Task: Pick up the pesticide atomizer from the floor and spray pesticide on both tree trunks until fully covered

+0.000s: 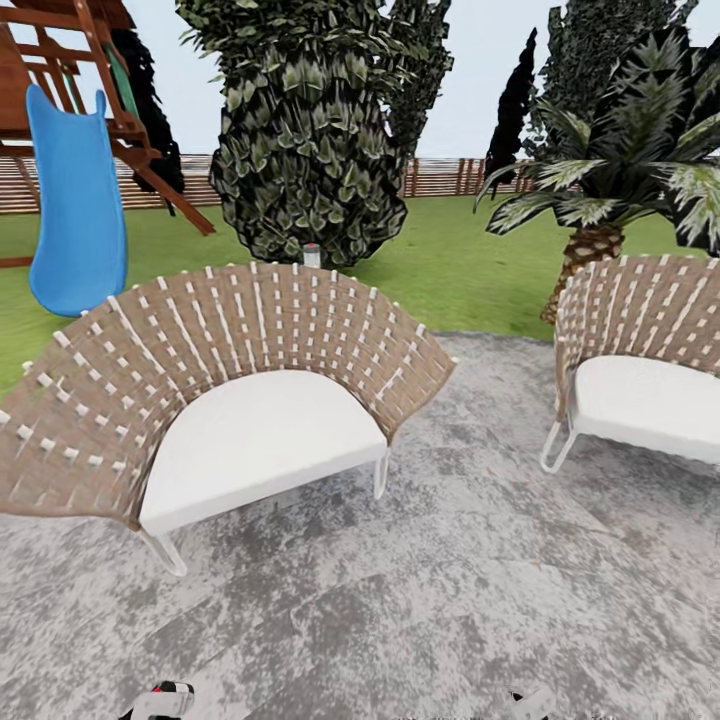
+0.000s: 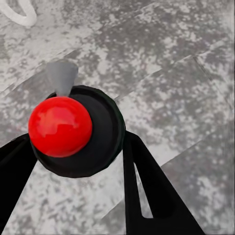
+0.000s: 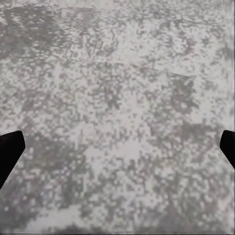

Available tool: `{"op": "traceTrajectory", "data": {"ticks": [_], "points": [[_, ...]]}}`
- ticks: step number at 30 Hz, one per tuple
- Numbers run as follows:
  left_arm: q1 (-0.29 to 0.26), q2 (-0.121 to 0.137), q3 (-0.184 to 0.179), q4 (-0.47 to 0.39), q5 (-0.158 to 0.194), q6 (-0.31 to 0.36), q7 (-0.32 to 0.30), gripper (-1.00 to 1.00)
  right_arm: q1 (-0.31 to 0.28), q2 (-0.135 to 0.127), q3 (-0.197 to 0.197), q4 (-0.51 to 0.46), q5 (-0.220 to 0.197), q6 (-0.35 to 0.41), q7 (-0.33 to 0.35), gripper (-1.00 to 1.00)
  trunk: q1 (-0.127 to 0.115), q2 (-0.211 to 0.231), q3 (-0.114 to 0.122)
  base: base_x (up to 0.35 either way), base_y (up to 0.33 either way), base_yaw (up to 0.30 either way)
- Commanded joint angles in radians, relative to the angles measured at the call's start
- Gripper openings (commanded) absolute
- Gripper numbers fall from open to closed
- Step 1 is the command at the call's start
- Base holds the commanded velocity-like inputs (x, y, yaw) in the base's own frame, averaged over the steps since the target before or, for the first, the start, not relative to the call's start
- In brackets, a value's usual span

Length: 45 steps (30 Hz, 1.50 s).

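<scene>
Down at the near edge of the head view, the left gripper point(image 1: 165, 700) and the right gripper point(image 1: 530, 702) just show, both arms held low over the mottled grey paving point(image 1: 450, 590). In the left wrist view, the left gripper point(image 2: 81, 161) pinches the pesticide atomizer point(image 2: 73, 129), a black round-bodied bottle with a glossy red cap and a grey nozzle, its dark fingers point(image 2: 147, 191) flanking the body on either side. In the right wrist view, the right gripper point(image 3: 117, 149) is spread wide with bare paving between its fingertips.

Ahead stand two woven tan wicker chairs with white cushions, one at centre-left point(image 1: 220, 400) and one at the right edge point(image 1: 640, 360), with an open strip of paving between them leading to the green grass lawn point(image 1: 450, 260). Farther off are a blue slide point(image 1: 78, 210) on a wooden play frame at the left, a dense dark-leaved bush point(image 1: 300, 150), a scaly-trunked palm point(image 1: 600, 190) at the right and a brown slatted fence point(image 1: 440, 177).
</scene>
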Motion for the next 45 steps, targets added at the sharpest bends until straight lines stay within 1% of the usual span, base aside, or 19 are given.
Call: {"op": "traceTrajectory", "data": {"ticks": [1,19,25,40,45], "points": [[0.0,0.0,0.0,0.0,0.009,-0.002,-0.007,-1.0,-0.001,0.0,0.002,0.001,0.008,-0.004,-0.003,1.0,0.0,0.0,-0.001,0.0,0.0,-0.3],[0.0,0.0,0.0,0.0,0.008,-0.002,-0.007,-1.0,-0.001,0.0,0.002,0.001,0.008,-0.004,-0.003,1.0,0.0,0.0,-0.001,0.001,0.0,-0.3],[0.0,0.0,0.0,0.0,0.008,-0.002,-0.007,-1.0,-0.001,0.0,0.002,0.001,0.008,-0.004,-0.003,1.0,0.0,0.0,-0.001,0.174,0.0,-0.3],[0.0,0.0,0.0,0.0,0.008,-0.002,-0.007,-1.0,-0.001,0.0,0.002,0.001,0.008,-0.004,-0.003,1.0,0.0,0.0,-0.001,0.016,0.0,-0.3],[0.0,-0.001,0.0,-0.001,0.007,-0.002,-0.007,-1.0,-0.001,0.0,0.002,0.001,0.008,-0.004,-0.003,1.0,0.0,0.0,-0.001,0.15,-0.018,-0.3]]}}
